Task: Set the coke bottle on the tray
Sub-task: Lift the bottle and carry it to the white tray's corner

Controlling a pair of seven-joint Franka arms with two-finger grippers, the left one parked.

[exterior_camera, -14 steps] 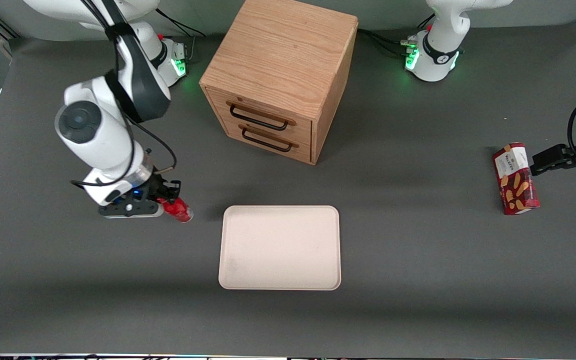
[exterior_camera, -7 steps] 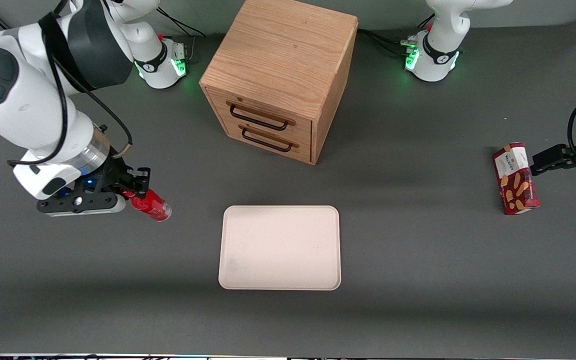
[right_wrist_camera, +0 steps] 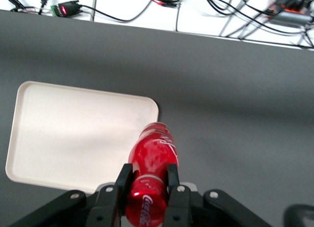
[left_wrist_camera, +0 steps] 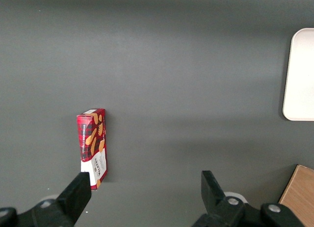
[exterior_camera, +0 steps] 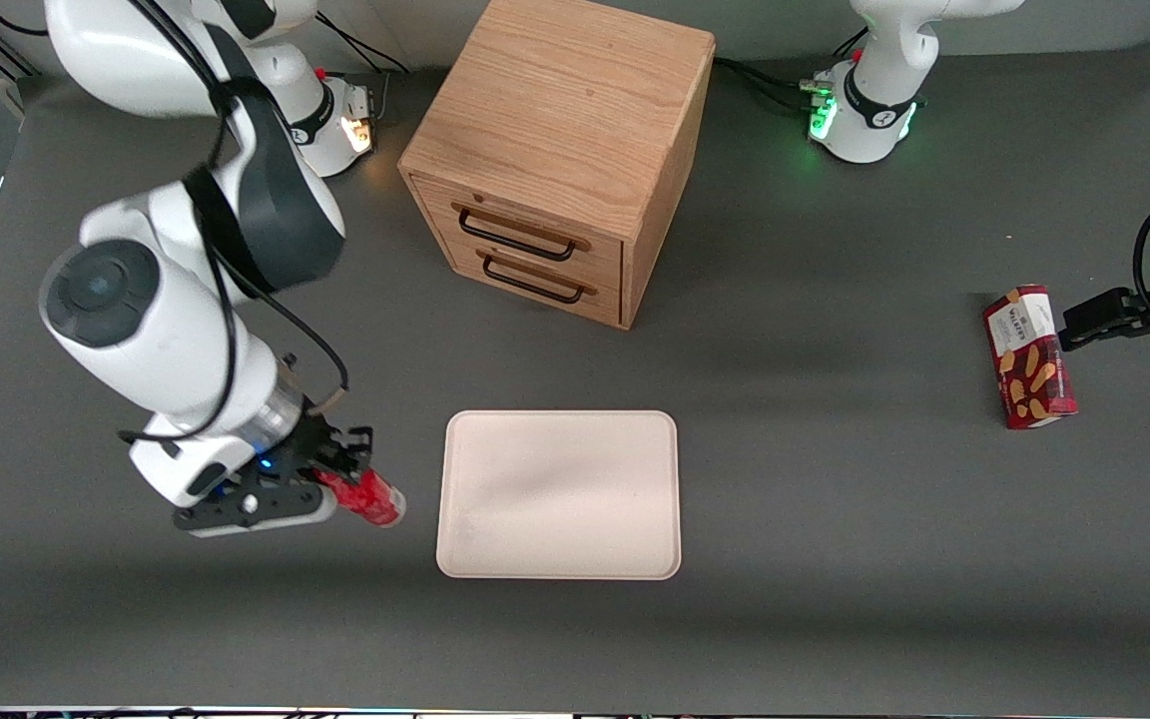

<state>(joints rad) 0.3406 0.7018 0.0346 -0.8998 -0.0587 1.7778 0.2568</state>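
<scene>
My gripper (exterior_camera: pixel 347 477) is shut on the red coke bottle (exterior_camera: pixel 371 498), holding it above the table beside the tray's edge that faces the working arm's end. In the right wrist view the bottle (right_wrist_camera: pixel 152 163) sits clamped between my two black fingers (right_wrist_camera: pixel 122 180), its body pointing at the tray. The cream-white tray (exterior_camera: pixel 560 494) lies flat on the grey table in front of the cabinet, nothing on it; it also shows in the right wrist view (right_wrist_camera: pixel 73 131) and the left wrist view (left_wrist_camera: pixel 300 74).
A wooden two-drawer cabinet (exterior_camera: pixel 560 150) stands farther from the front camera than the tray. A red snack box (exterior_camera: pixel 1029 357) lies toward the parked arm's end of the table, also in the left wrist view (left_wrist_camera: pixel 93 138). Cables (right_wrist_camera: pixel 162 1) run along the table edge.
My gripper with the bottle swung away from the tray toward the working arm's end, then came back, nearer the front camera and closer to the tray. The bottle stayed gripped.
</scene>
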